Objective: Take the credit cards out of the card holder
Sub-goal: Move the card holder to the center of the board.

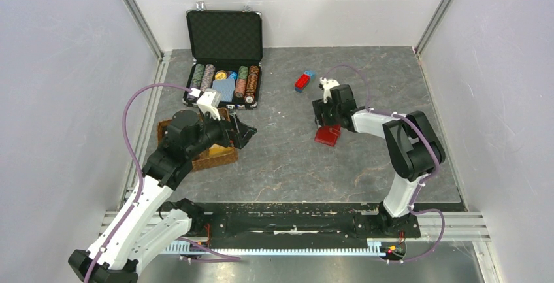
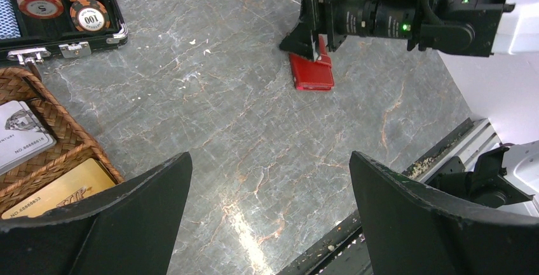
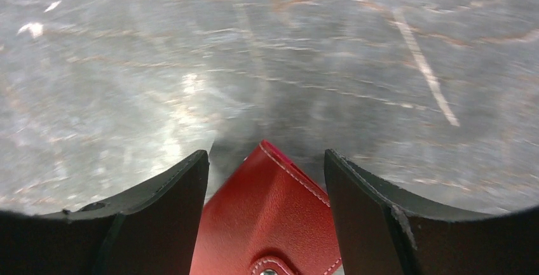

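The card holder (image 1: 327,135), a closed dark red wallet with a snap tab, lies flat on the stone table; it also shows in the left wrist view (image 2: 311,72) and the right wrist view (image 3: 270,218). My right gripper (image 3: 266,154) is low over its far end, jaws open, one finger on each side of the wallet (image 1: 325,123). My left gripper (image 2: 269,155) is open and empty above bare table, just right of a wicker basket (image 1: 245,131). A pale grey card (image 2: 19,135) and a gold card (image 2: 60,189) lie in that basket.
The wicker basket (image 1: 209,157) sits at the left, under my left arm. An open black poker-chip case (image 1: 224,41) stands behind it. A small red-and-blue block (image 1: 304,81) lies behind the right gripper. The metal rail (image 1: 294,221) runs along the near edge.
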`<action>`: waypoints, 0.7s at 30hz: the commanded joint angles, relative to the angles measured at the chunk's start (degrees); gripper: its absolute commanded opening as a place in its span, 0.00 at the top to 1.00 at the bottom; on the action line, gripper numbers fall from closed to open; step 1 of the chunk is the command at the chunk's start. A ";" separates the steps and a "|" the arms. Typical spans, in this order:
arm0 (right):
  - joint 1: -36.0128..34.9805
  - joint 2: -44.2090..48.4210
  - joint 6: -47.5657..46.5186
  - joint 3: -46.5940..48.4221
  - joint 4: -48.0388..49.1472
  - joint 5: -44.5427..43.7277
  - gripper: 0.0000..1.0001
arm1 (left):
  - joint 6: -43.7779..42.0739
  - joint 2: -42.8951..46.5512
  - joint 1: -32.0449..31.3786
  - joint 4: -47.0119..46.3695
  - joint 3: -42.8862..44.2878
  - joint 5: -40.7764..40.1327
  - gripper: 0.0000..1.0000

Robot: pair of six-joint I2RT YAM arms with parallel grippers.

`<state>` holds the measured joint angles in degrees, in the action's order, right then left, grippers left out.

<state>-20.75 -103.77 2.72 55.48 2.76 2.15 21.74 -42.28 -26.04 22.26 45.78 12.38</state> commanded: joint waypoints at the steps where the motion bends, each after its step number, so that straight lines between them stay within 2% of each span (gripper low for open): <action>1: -5.30 1.47 -2.20 -4.59 -1.22 6.40 0.32 | 0.53 0.24 0.16 -1.08 0.75 0.10 0.00; 7: -12.53 6.64 -5.23 -11.61 2.18 6.02 0.33 | 0.40 0.10 0.16 -0.90 0.63 -0.45 0.00; 13: -15.02 10.77 -5.49 -12.48 -0.09 3.70 0.35 | 0.41 -0.18 0.20 -0.83 0.71 -0.47 0.00; 21: -16.12 23.04 5.43 -14.66 -6.14 -4.11 0.36 | 0.62 -1.53 0.16 -0.82 0.80 0.52 0.00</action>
<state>-36.64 -87.48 1.89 41.32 0.56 3.55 21.74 -43.16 -26.04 22.28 45.78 12.19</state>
